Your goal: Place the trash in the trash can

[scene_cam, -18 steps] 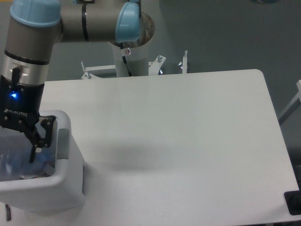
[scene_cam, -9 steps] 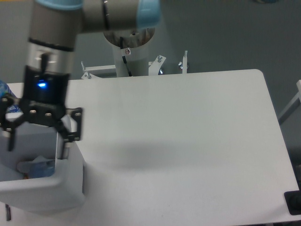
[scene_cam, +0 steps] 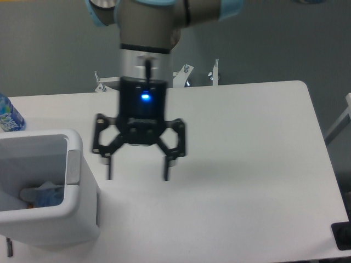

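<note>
The white trash can [scene_cam: 77, 219] stands at the table's front left corner. Inside it lies pale crumpled trash [scene_cam: 44, 195], a wrapper or crinkled plastic; I cannot tell the pieces apart. My gripper [scene_cam: 137, 174] hangs over the table to the right of the bin, fingers spread wide open and empty. It is slightly blurred.
A bottle with a bright blue label [scene_cam: 8, 116] stands at the far left edge behind the bin. The white table [scene_cam: 247, 164] stretches right to its rounded far corner. A dark object [scene_cam: 343, 235] sits at the front right edge.
My gripper has risen out of the trash can, opened, and moved right over the table. The trash stays in the bin.
</note>
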Controlling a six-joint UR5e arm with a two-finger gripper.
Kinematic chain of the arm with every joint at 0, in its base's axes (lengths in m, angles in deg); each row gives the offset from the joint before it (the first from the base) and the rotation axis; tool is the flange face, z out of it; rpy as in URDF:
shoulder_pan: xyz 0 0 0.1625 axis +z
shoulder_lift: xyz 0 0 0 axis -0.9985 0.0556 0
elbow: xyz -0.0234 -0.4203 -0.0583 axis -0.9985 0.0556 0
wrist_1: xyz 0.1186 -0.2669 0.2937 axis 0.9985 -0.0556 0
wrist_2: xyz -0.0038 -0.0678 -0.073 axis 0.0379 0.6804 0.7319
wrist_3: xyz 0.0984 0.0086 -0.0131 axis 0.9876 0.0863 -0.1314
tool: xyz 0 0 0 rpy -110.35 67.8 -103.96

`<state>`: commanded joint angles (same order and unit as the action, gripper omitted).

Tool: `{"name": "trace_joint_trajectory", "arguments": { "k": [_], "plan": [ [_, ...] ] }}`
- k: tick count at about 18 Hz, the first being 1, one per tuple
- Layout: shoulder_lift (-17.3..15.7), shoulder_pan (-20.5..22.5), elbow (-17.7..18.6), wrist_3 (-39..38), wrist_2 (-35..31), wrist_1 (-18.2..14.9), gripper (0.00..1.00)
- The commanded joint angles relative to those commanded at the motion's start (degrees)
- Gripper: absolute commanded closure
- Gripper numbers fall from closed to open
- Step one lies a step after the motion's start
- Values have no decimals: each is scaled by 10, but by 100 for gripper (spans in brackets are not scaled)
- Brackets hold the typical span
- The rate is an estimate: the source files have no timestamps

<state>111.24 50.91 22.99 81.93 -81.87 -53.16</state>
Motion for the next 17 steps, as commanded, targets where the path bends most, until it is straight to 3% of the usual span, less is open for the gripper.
{"name": "trace_joint_trajectory", "arguments": {
  "k": [6,9,11,17],
  "plan": [
    [-31,57,-5,187,-9,-120,0],
    [-46,68,0,315,-117,-166,0],
    [-46,69,-3,361,-149,-186,0],
    [-47,85,-6,399,-163,-196,0]
  ]
}}
